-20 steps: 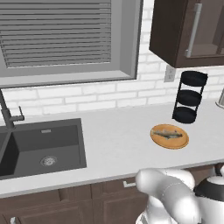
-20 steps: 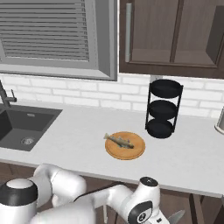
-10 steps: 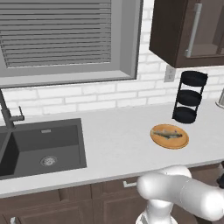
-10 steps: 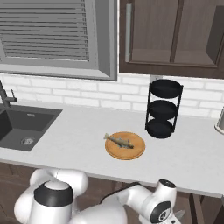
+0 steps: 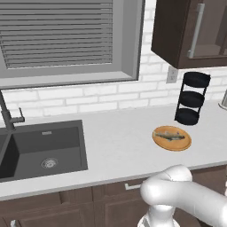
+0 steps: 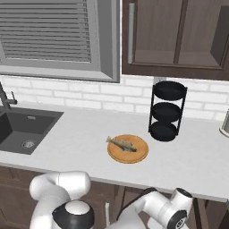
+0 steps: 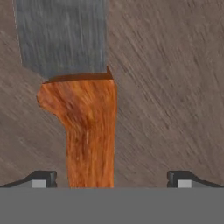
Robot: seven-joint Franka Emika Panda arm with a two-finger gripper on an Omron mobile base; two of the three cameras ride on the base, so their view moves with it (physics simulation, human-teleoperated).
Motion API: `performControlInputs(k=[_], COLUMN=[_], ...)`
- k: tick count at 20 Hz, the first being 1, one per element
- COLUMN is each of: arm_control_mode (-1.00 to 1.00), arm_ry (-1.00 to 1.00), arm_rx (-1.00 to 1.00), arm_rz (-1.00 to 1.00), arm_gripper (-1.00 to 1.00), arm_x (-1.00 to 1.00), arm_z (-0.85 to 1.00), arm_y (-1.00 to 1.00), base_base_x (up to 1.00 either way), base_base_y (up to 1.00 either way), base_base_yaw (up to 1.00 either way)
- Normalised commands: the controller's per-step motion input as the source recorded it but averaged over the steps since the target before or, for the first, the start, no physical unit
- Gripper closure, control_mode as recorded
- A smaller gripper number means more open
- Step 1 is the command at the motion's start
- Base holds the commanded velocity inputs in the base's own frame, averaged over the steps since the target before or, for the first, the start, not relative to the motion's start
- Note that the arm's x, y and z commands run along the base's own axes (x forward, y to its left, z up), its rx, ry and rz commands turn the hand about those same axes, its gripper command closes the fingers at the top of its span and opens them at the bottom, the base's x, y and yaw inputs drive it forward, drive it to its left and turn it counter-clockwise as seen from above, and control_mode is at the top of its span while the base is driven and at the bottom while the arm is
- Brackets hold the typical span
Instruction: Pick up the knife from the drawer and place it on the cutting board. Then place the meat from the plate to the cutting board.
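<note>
Dropping lower than a second ago, the arm has sunk beneath the counter edge. The claw is spread wide, the knife between its tips: grained orange wood handle, dull grey blade beyond, on the drawer's brown streaked floor.

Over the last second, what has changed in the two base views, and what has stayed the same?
The white arm's upper links swung and dropped lower in front of the counter, toward the cabinets below. Nothing was taken hold of or let go. The meat stays on the plate, beside the black rack; the sink is unchanged.
</note>
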Motion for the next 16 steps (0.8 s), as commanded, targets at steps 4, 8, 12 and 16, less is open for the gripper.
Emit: performControlInputs(k=[4, 8, 12, 16], arm_control_mode=[-1.00, -1.00, -1.00, -1.00], arm_ry=[0.00, 0.00, -0.02, -0.04], arm_rx=[0.01, 0.01, 0.00, 0.01], arm_rz=[0.00, 0.00, 0.00, 0.00], arm_gripper=[-1.00, -1.00, 1.00, 1.00], arm_x=[0.00, -0.03, -0.15, -0.27], arm_z=[-0.27, -0.29, -0.41, -0.10], arm_y=[0.15, 0.01, 0.03, 0.00], base_base_x=[0.00, 0.00, 0.00, 0.00], base_base_y=[0.00, 0.00, 0.00, 0.00], base_base_yaw=[0.00, 0.00, 0.00, 0.00])
